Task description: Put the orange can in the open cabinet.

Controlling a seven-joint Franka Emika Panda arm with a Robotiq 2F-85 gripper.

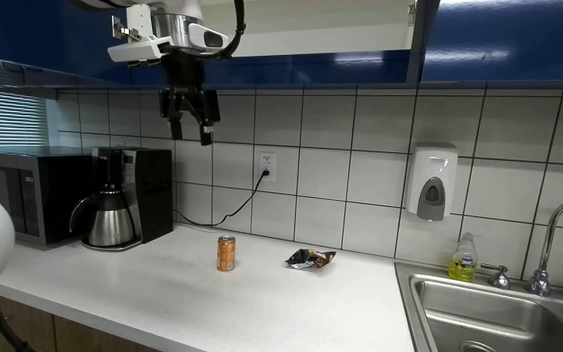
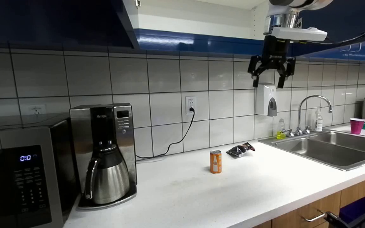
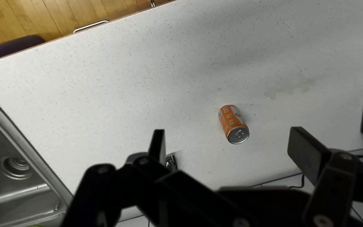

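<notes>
The orange can [image 1: 226,254] stands upright on the white counter, and it also shows in an exterior view [image 2: 215,162] and in the wrist view [image 3: 229,121]. My gripper [image 1: 191,138] is open and empty, high above the counter. It also shows in an exterior view [image 2: 268,85]. In the wrist view the can lies below, between and beyond the spread fingers [image 3: 228,140], not touching them. The open cabinet [image 1: 311,68] is on the wall above, with a pale interior and blue lower edge; it also shows in an exterior view [image 2: 195,41]. Its upper part is out of view.
A dark packet [image 1: 311,258] lies right of the can near the wall. A coffee maker [image 2: 106,171] and microwave [image 2: 27,177] stand at the left. The sink [image 1: 406,293], a dish soap bottle [image 1: 463,259] and a wall dispenser [image 1: 432,181] are at the right.
</notes>
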